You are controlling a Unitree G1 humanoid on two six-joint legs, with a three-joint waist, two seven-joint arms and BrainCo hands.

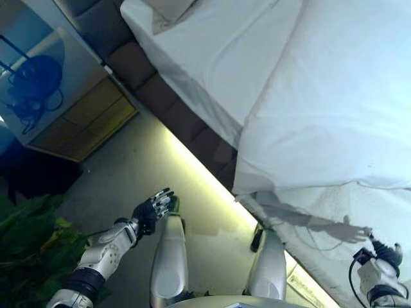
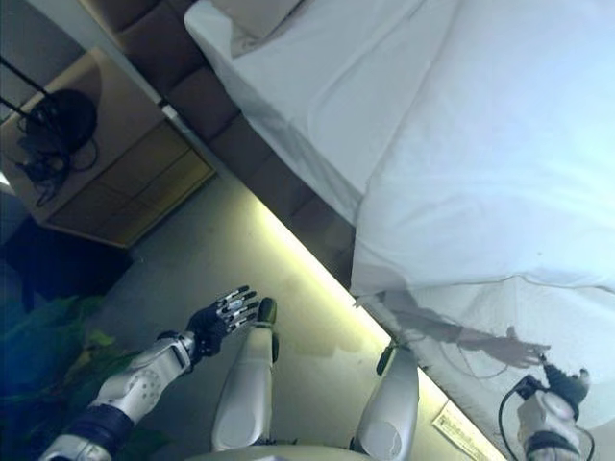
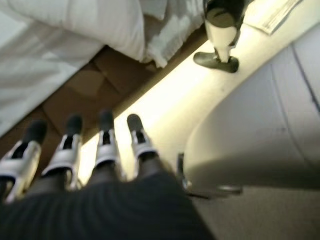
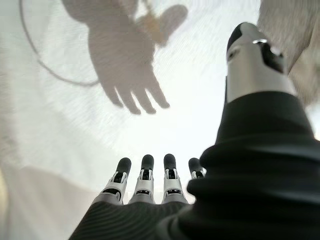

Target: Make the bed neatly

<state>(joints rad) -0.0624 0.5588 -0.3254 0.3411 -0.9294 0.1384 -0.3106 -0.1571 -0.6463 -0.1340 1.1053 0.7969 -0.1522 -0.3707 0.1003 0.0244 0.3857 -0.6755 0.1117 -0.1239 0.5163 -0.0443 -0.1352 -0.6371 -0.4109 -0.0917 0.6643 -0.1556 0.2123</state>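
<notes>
The bed fills the right of the eye views. A white duvet [image 1: 334, 102] lies over it and its edge hangs over the near side. A white sheet [image 1: 212, 58] covers the bare part toward the head, with a pillow [image 1: 170, 9] at the top. My left hand [image 1: 153, 209] is open, fingers straight, held over the floor beside the bed, touching nothing; its fingers [image 3: 105, 140] point at the bed's brown base. My right hand [image 1: 385, 253] is at the lower right, just off the hanging duvet [image 4: 75, 130]; its fingers [image 4: 150, 175] are straight and hold nothing.
The bed's brown padded base [image 1: 192, 128] has a lit strip along the floor [image 1: 205, 186]. A wooden nightstand [image 1: 83, 115] with dark cables on top stands at the upper left. A green plant [image 1: 29, 237] is at the lower left.
</notes>
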